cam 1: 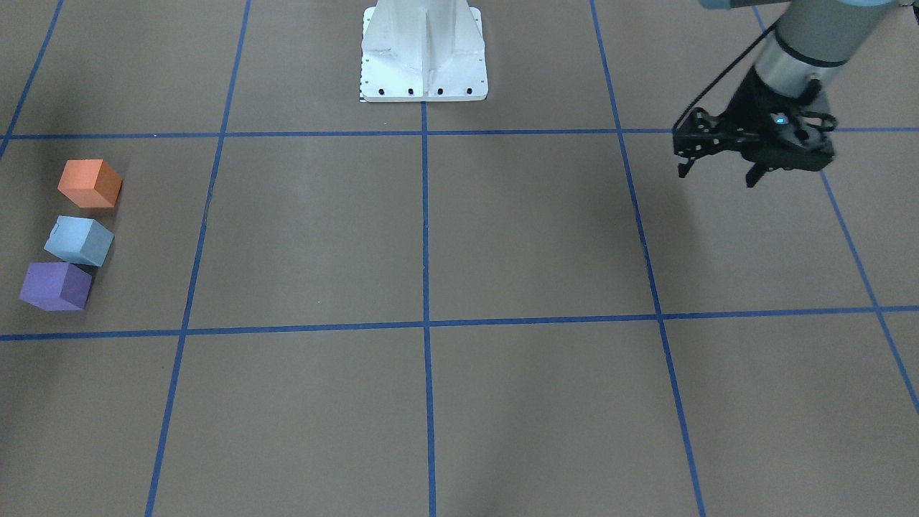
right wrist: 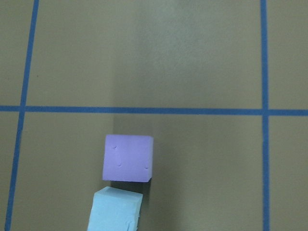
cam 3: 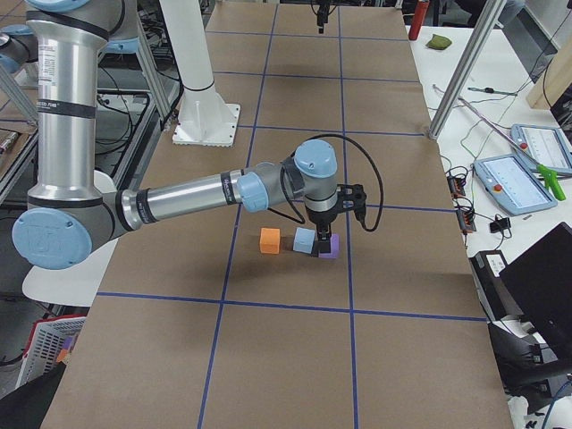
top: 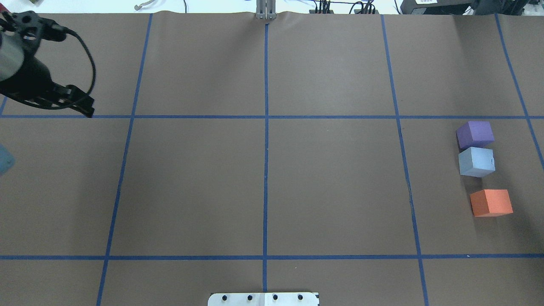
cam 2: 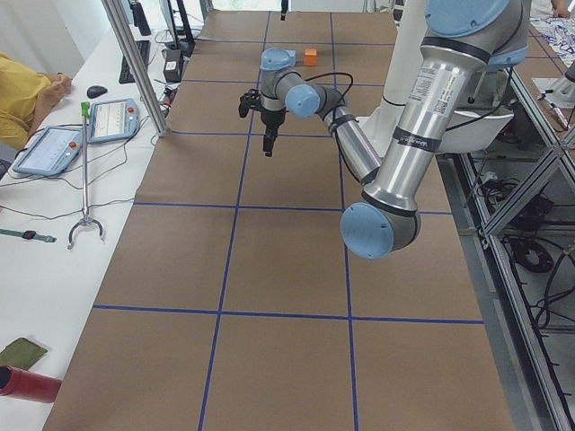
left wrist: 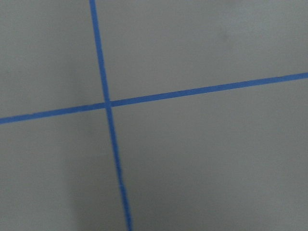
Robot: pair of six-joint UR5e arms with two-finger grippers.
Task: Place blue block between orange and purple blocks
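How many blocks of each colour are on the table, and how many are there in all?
orange block: 1
blue block: 1
purple block: 1
Total: 3 blocks

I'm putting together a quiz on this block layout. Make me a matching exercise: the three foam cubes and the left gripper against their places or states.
Things:
1. orange foam cube
2. light blue foam cube
3. purple foam cube
4. left gripper

Places or states:
A. middle of the row
B. open, far from all three cubes
C. row end nearest the robot's white base
D. row end farthest from that base

Pairs: 1-C, 2-A, 3-D, 4-B
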